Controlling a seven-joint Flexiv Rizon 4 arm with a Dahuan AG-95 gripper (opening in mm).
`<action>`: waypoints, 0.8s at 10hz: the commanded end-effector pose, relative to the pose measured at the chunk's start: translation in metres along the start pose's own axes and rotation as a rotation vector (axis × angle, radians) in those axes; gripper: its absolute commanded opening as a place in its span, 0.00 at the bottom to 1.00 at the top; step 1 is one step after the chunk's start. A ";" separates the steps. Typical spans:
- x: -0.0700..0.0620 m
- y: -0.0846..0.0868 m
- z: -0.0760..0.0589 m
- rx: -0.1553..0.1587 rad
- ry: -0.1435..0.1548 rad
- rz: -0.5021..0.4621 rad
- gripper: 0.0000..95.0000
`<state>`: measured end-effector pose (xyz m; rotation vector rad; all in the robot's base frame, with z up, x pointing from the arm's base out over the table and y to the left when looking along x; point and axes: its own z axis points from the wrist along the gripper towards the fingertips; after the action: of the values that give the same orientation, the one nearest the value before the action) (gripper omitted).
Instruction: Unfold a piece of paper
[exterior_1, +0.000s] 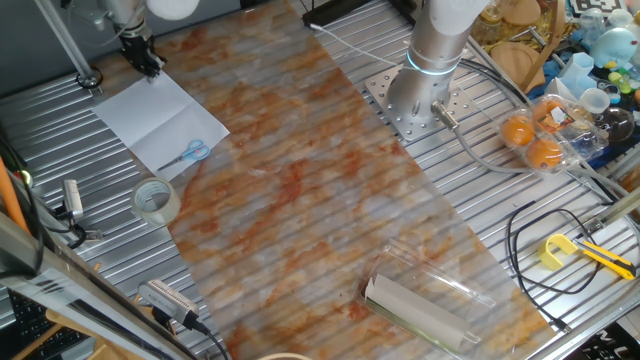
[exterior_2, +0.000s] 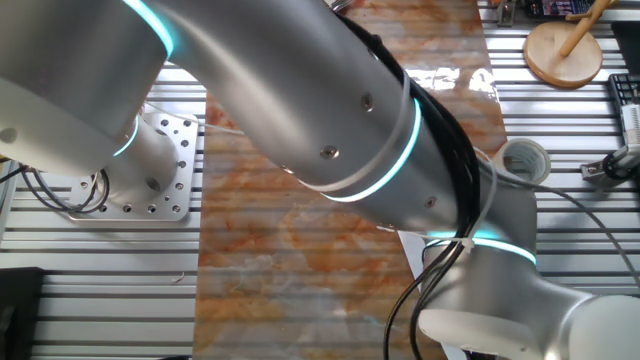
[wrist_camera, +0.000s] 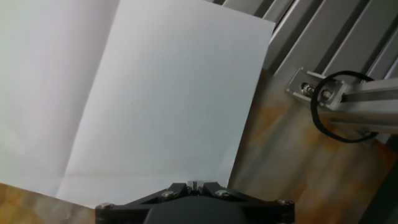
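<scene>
The piece of paper (exterior_1: 150, 118) lies open and flat at the far left of the table, with a crease across it and a pair of light-blue scissors (exterior_1: 196, 151) near its front edge. In the hand view the paper (wrist_camera: 168, 93) fills most of the frame, and a fold line runs down its left part. My gripper (exterior_1: 148, 64) stands at the paper's far edge. Its fingers (wrist_camera: 196, 185) are pressed together right at that edge and appear pinched on it. In the other fixed view the gripper is out of frame, and only a white corner of the paper (exterior_2: 408, 246) shows.
A translucent tape roll (exterior_1: 156, 200) sits just in front of the paper. A rolled sheet in clear plastic (exterior_1: 425, 300) lies at the front right. The arm's base (exterior_1: 425, 95) stands at the back, with oranges in a clear box (exterior_1: 535, 135) and cables to its right.
</scene>
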<state>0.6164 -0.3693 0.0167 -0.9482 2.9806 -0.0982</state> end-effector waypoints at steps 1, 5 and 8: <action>0.006 0.003 0.001 0.013 0.005 0.013 0.00; 0.016 0.009 0.005 0.017 0.007 0.008 0.00; 0.013 0.007 0.005 0.015 0.005 -0.008 0.00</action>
<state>0.6025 -0.3716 0.0108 -0.9605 2.9770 -0.1208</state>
